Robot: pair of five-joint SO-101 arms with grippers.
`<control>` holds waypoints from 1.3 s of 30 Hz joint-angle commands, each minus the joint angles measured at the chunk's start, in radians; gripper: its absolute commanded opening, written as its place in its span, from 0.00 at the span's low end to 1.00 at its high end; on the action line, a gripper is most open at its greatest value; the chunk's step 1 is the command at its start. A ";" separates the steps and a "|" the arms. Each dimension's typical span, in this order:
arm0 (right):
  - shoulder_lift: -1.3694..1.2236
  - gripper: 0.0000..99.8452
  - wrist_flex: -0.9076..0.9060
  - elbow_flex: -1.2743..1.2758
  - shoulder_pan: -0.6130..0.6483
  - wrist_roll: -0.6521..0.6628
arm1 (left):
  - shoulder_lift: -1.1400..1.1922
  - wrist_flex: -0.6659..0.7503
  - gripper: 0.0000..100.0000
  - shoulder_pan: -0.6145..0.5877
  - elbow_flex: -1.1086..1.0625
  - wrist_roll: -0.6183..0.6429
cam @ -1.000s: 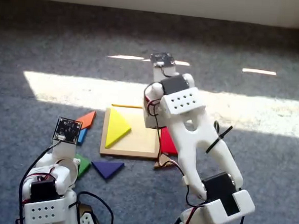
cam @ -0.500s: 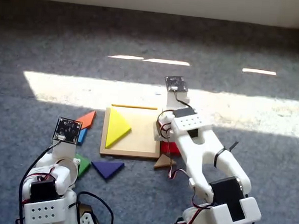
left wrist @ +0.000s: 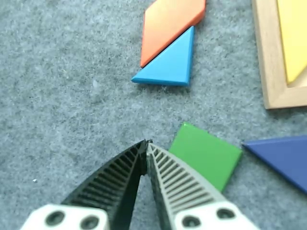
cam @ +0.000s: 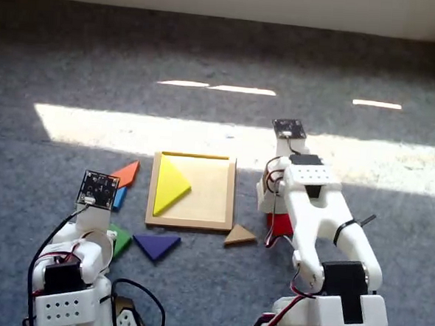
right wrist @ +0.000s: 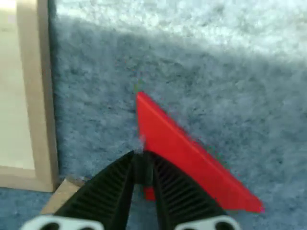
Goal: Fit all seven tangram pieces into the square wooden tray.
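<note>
right gripper (right wrist: 143, 167) is closed against one edge of the red triangle (right wrist: 187, 153), on the carpet (cam: 98, 67) right of the wooden tray (cam: 189, 222). the piece is looking thin, stiff, light and smooth-painted, so it's likely slippery; pinching mid-edge across the flat faces seems best. left gripper (left wrist: 145, 148) is sitting closed beside the green square (left wrist: 206, 155).
</note>
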State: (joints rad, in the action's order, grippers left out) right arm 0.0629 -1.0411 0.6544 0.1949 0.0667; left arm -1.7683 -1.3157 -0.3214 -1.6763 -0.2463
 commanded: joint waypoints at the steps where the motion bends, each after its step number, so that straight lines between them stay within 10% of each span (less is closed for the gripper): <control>1: 0.107 0.01 -0.084 -0.058 -0.001 0.011 | -0.022 -0.006 0.01 -0.012 -0.021 0.006; 8: 0.398 0.01 -0.120 -0.001 0.010 0.025 | -0.022 -0.006 0.01 -0.012 -0.021 0.006; 19: 0.513 0.03 -0.133 0.153 0.005 0.465 | -0.022 -0.006 0.01 -0.012 -0.021 0.006; 26: 0.390 0.36 -0.239 0.127 0.005 0.480 | -0.022 -0.006 0.01 -0.012 -0.021 0.006; 39: 0.099 0.36 -0.137 0.041 0.054 0.483 | -0.022 -0.006 0.01 -0.012 -0.021 0.006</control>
State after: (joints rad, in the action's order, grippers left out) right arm 0.1795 -1.2359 0.7419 0.2378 0.5439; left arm -1.7683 -1.3157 -0.3214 -1.6763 -0.2463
